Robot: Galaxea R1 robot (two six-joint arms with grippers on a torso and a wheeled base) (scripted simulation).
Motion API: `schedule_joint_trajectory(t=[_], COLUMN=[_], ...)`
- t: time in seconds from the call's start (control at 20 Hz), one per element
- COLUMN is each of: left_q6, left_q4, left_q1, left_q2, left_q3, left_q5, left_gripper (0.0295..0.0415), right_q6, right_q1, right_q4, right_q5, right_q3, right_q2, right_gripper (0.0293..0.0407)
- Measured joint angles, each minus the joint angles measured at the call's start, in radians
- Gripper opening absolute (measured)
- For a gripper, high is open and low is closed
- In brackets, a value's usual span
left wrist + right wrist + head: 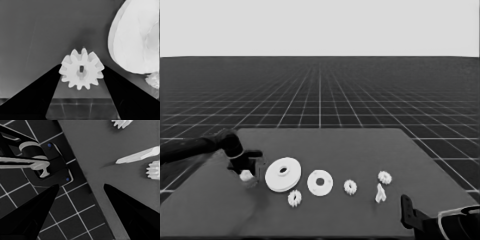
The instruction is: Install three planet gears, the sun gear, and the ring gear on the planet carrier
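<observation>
Four small gears are in view. One [246,175] [81,72] is held up, tilted, between the fingers of my left gripper [250,170] [82,66], which grips it at the table's left end. Its fingertips stand right beside the teeth. The other gears [294,198] [350,187] [385,177] lie toward the front. The larger round part, the ring gear [283,174] [135,37], sits just right of that gripper. The smaller round part, the planet carrier [320,183], lies right of it. My right gripper [407,210] [81,185] is parked open at the front right corner, holding nothing.
A thin white piece [380,193] [138,155] stands near the right-hand gears [153,170]. Dark machinery with blue lights [45,167] shows past the table's edge in the right wrist view. The table's edge and the floor grid lie in front of the left gripper's gear.
</observation>
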Motion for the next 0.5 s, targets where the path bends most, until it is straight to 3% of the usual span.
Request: schedule_joint_trajectory(t=[0.15,0.4,0.45,0.5], left_q6=[-0.005,-0.004,-0.347,-0.505], left_q4=[-0.042,-0.053,-0.014,-0.01], left_q1=[-0.063,-0.076,-0.084,-0.089], left_q2=[-0.012,-0.014,0.118,0.382], left_q3=[0.022,0.024,0.101,0.062], left_q5=[0.043,0.053,0.105,0.134], left_gripper=[0.0312,0.0312,0.0313,0.0312], right_q6=[0.0,0.0,0.0,0.0], right_q1=[0.0,0.0,0.0,0.0], right_q4=[0.0,0.0,0.0,0.0], right_q5=[0.0,0.0,0.0,0.0], right_q3=[0.0,0.0,0.0,0.0], right_q2=[0.0,0.0,0.0,0.0], right_gripper=[0.0385,0.0385,0.0385,0.0385])
